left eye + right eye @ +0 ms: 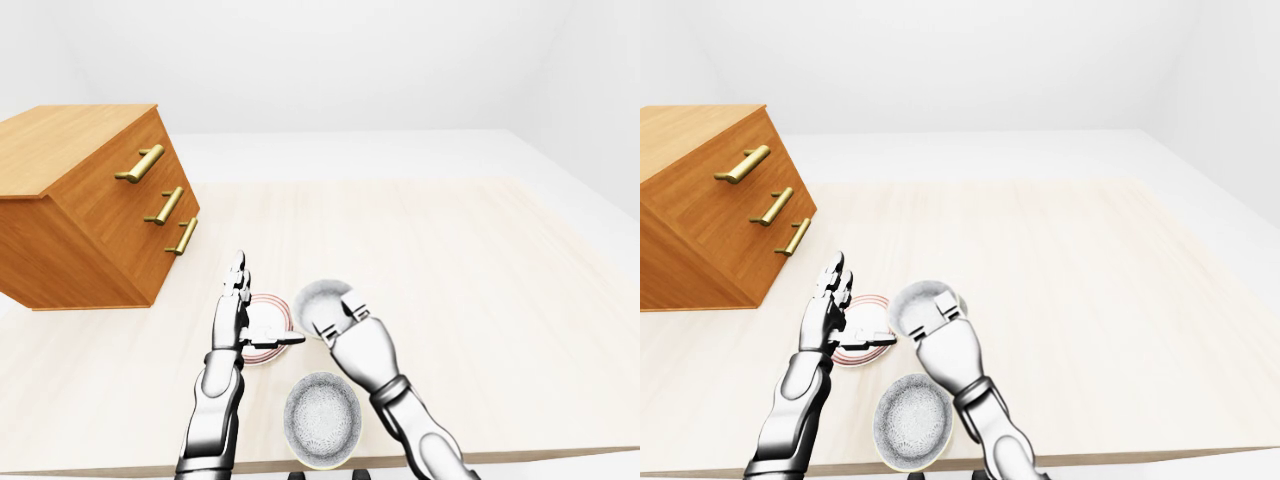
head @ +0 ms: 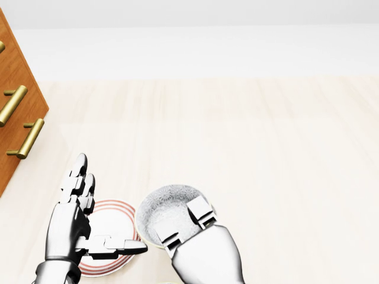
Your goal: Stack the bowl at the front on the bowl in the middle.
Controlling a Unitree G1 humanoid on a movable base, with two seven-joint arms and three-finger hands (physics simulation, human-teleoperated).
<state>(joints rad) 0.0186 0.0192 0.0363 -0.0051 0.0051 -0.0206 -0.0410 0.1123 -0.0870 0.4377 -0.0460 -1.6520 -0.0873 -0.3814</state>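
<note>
Two bowls and a plate sit on the light wooden table (image 1: 480, 300), and a third bowl is held over one of the bowls. A grey speckled bowl (image 1: 322, 420) lies lowest in the left-eye view, close to the table's near edge. Above it is a second speckled bowl (image 2: 166, 204), and to its left a white plate with red rings (image 2: 112, 223). My right hand (image 2: 185, 228) holds the third speckled bowl by its near rim over the second one. My left hand (image 2: 106, 207) is open, fingers straight and thumb stretched out across the red-ringed plate, holding nothing.
A wooden chest of drawers (image 1: 90, 210) with brass handles stands at the left of the table. The table's near edge (image 1: 520, 455) runs just below the lowest bowl. White floor and walls lie beyond.
</note>
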